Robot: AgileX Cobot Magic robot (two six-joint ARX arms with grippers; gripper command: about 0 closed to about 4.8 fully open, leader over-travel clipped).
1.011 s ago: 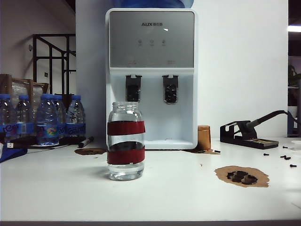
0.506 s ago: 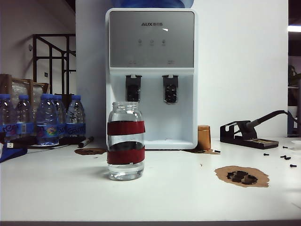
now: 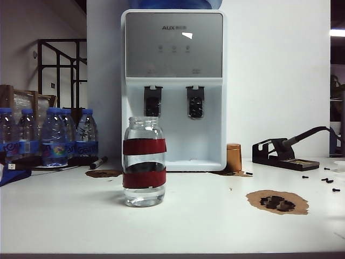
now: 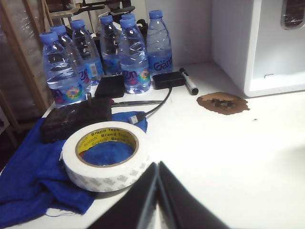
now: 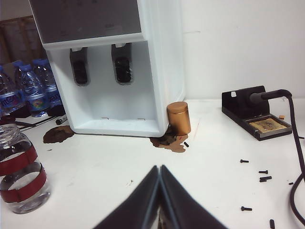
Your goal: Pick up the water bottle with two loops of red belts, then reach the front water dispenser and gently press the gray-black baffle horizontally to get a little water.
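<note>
Our left gripper [image 4: 157, 191] and right gripper [image 5: 160, 193] both hover low over the table [image 3: 215, 226], fingers pressed together, holding nothing. The bottle [image 5: 21, 174] stands upright beside our right gripper, untouched. Beyond it is the dispenser [image 5: 162, 71] with the baffle [image 5: 79, 67]. We judge we should spread the fingers wide first, then close around a red band.

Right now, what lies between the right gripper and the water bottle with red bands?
Nothing: in the right wrist view, only bare white table separates the shut right gripper from the water bottle.
</note>
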